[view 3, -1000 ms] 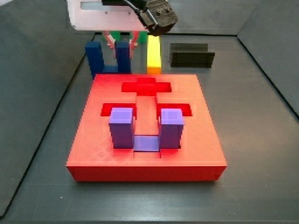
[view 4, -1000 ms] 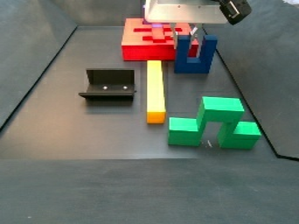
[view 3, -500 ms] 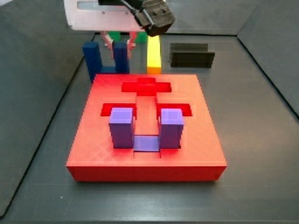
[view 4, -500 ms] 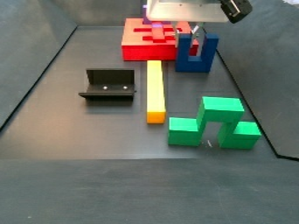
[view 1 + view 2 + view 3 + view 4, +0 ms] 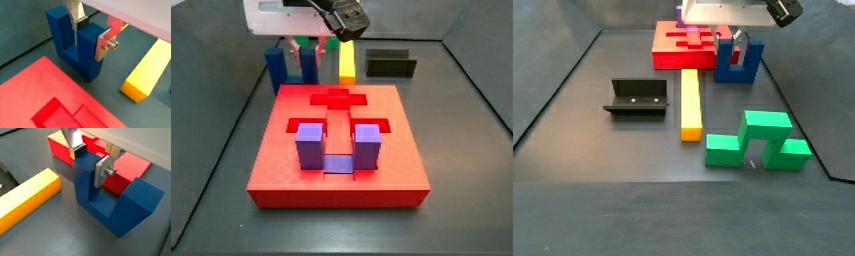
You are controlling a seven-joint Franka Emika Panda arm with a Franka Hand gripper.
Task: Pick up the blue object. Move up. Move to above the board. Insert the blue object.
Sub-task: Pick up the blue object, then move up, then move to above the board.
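Observation:
The blue object, a navy U-shaped block, stands upright on the floor just behind the red board. It shows in the other side view too, beside the board. My gripper is down over it. In both wrist views the gripper straddles one prong of the blue object, and both silver fingers lie against the prong's sides. The block's base still rests on the floor.
A lighter purple U-block sits in the board's near recess, and a cross cutout lies behind it. A yellow bar lies on the floor beside the blue object. The fixture and a green block stand farther off.
The gripper shifted slightly sideways over the blue object a second ago and has since stayed put. The blue object moved slightly with it.

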